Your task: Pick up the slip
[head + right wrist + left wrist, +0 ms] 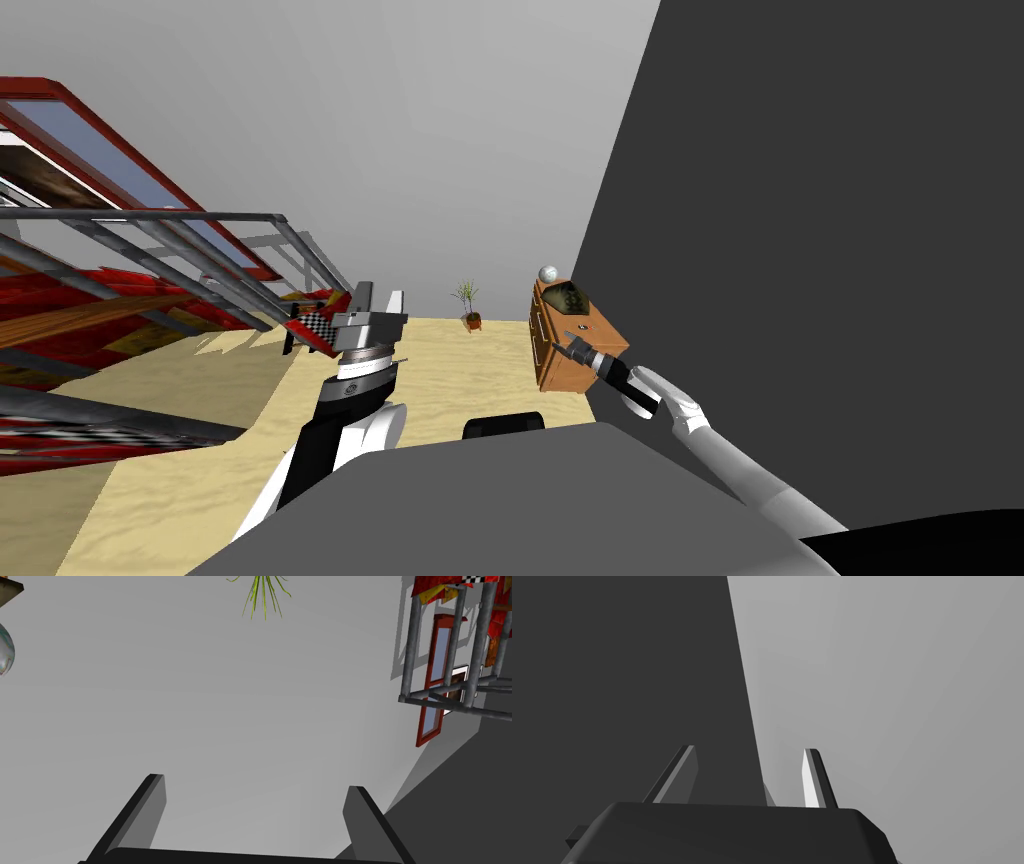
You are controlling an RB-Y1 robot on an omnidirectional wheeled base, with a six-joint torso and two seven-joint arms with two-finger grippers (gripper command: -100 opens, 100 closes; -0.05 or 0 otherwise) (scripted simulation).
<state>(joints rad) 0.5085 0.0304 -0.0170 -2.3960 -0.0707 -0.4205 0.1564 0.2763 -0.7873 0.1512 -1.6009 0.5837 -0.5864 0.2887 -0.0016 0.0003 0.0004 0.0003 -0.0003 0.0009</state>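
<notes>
A brown wooden cabinet [570,345] stands against the dark wall on the right. A dark greenish flat patch [566,296] lies on its top, and I cannot tell what it is. My right gripper [570,342] hovers just over the cabinet's near top edge. In the right wrist view that gripper [255,782] is open with nothing between its fingers. My left gripper [378,298] is raised in front of my chest, near the bed's corner. Its own view also has the left gripper [750,748] open and holding nothing.
A red bed [120,310] with grey metal rails [200,250] fills the left side, its frame [450,676] also in the right wrist view. A pale ball [548,273] sits on the cabinet's far end. A potted plant [468,305] stands by the back wall on sandy flooring [250,420].
</notes>
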